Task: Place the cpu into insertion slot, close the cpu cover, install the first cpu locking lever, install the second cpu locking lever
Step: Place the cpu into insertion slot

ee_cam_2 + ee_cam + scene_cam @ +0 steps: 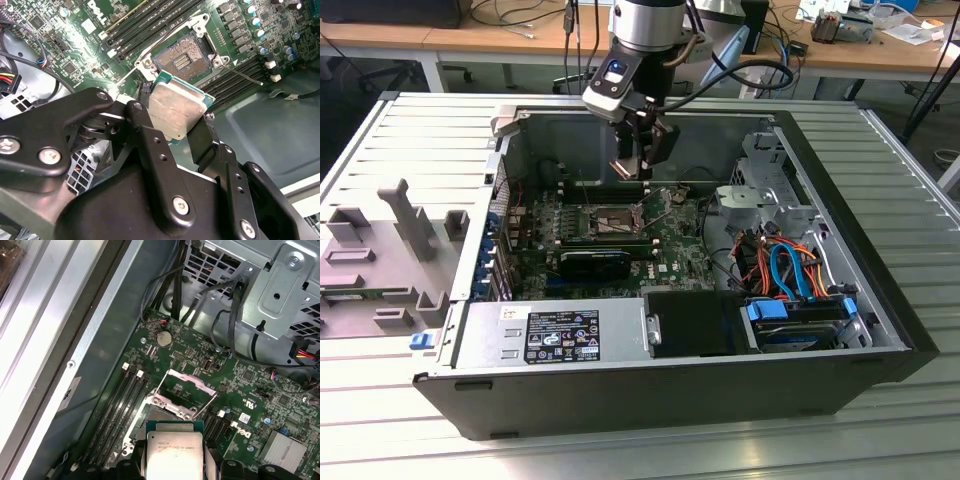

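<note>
My gripper hangs inside the open computer case, above the far part of the green motherboard. It is shut on the cpu, a flat silver-topped chip held by its edges between the black fingers. In the first wrist view the cpu hovers just short of the insertion slot. The slot lies open, dark contact field bare, with nothing in it. The cpu cover is swung up behind the slot. Two thin wire levers stand raised beside it.
Memory slots run along both sides of the socket. A metal drive cage with orange and blue cables fills the exterior view's right. A black card and the power supply sit nearer. Case walls enclose everything.
</note>
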`<state>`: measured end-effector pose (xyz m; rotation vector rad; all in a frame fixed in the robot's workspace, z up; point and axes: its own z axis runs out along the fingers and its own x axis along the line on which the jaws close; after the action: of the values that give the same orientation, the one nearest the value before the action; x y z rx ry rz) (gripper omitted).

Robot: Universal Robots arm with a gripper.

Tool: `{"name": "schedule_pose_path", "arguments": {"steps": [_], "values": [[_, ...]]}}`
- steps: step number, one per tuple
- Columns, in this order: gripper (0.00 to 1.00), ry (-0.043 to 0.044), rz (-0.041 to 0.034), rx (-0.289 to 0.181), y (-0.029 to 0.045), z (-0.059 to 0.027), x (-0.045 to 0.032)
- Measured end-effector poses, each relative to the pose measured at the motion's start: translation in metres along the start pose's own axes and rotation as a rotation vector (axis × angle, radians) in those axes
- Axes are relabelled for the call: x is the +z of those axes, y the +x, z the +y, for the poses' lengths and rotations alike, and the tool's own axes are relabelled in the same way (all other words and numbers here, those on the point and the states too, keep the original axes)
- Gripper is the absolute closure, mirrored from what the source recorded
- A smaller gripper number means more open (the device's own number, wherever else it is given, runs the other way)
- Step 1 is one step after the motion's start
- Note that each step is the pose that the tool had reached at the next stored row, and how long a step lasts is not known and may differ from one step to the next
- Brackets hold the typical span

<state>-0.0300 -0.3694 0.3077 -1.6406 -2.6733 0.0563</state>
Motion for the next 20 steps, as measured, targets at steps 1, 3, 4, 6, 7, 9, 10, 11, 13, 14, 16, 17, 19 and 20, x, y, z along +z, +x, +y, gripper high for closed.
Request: {"name": "schedule_pose_path", "arguments": {"steps": [1,3,4,6,7,9,10,11,13,14,16,17,19,20], "values": [[0.45,0.0000,0.0001,0.005,0.0000,0.0000,0.0000],[0.45,0.0001,0.0003,0.010,0.0000,0.0000,0.0001],[0.45,0.0002,0.0005,0.015,0.0000,0.0000,0.0001],[0.45,0.0003,0.0008,0.024,0.0000,0.0000,0.0002],[0.45,0.0004,0.0008,0.027,0.0000,0.0000,0.0002],[0.45,0.0004,0.0011,0.033,0.0000,0.0000,0.0002],[0.45,0.0005,0.0011,0.035,0.0000,0.0000,0.0002],[0.45,0.0005,0.0013,0.038,0.0000,0.0000,0.0002],[0.45,0.0006,0.0014,0.044,0.0000,0.0000,0.0003],[0.45,0.0007,0.0016,0.048,0.0000,0.0000,0.0003],[0.45,0.0008,0.0018,0.054,0.0000,0.0000,0.0003],[0.45,0.0008,0.0019,0.058,0.0000,0.0000,0.0003],[0.45,0.0009,0.0021,0.065,0.0000,0.0000,0.0004],[0.45,0.0009,0.0022,0.068,0.0000,0.0000,0.0004]]}}
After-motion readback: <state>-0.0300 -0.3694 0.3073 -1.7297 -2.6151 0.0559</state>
